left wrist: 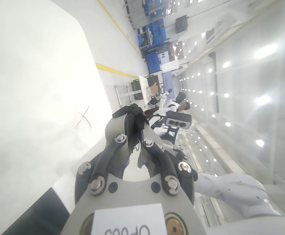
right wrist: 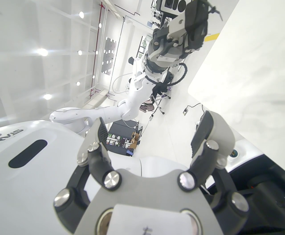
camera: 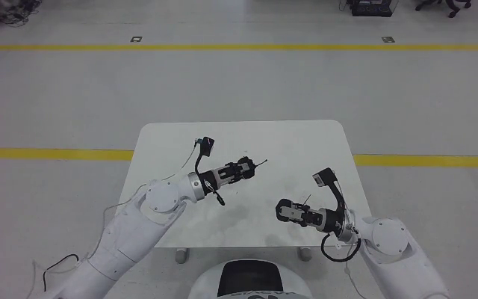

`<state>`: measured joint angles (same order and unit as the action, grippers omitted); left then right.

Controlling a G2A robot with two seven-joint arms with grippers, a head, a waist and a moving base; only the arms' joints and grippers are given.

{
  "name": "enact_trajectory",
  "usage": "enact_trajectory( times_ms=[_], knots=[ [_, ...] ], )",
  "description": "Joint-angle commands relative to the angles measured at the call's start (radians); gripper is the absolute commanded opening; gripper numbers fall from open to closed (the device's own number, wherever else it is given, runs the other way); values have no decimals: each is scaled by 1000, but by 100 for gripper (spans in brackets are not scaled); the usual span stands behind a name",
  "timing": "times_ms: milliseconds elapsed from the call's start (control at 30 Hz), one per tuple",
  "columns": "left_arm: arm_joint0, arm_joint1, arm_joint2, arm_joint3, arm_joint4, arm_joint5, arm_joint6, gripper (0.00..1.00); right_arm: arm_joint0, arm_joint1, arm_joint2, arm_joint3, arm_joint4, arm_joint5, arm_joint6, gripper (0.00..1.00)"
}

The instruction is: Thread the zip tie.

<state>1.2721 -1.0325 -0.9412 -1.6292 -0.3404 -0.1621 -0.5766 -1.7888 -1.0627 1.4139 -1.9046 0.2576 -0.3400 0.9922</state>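
Two-armed robot at a white worktop (camera: 299,142) with rounded corners. A white label (left wrist: 129,220) is fixed to the plate of the left wrist. Its print is upside down and cut off by the frame edge. A second label (right wrist: 149,220) on the right wrist plate is likewise cut off, so only a trace of print shows.

The left end effector (camera: 252,167) (left wrist: 134,115) (right wrist: 198,24) is held above the middle of the worktop. Its black pads are pressed together on the zip tie (camera: 259,163) (right wrist: 217,12), whose thin black end juts out past the fingertips. The clamped part of the tie is hidden between the pads, and the left wrist view does not separate it from them.

The right end effector (camera: 280,210) (right wrist: 153,131) is above the near edge of the worktop, well apart from the left. Its fingers are spread wide and hold nothing.
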Motion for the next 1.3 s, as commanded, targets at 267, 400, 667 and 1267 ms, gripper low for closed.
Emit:
enact_trajectory(
  times_ms=[267,400,667,1267],
  knots=[
    [-6,-6,-10,31,-238,-103,-195,0,4,0,2,5,-34,11,-44,100],
    [-28,-9,-7,36,-202,-77,-165,0,4,2,-6,-6,-78,20,-65,100],
    [-28,-9,-7,36,-202,-77,-165,0,4,2,-6,-6,-78,20,-65,100],
    [-32,-46,59,150,-465,-154,-295,0,111,-31,-63,256,449,0,114,100]
  ],
)
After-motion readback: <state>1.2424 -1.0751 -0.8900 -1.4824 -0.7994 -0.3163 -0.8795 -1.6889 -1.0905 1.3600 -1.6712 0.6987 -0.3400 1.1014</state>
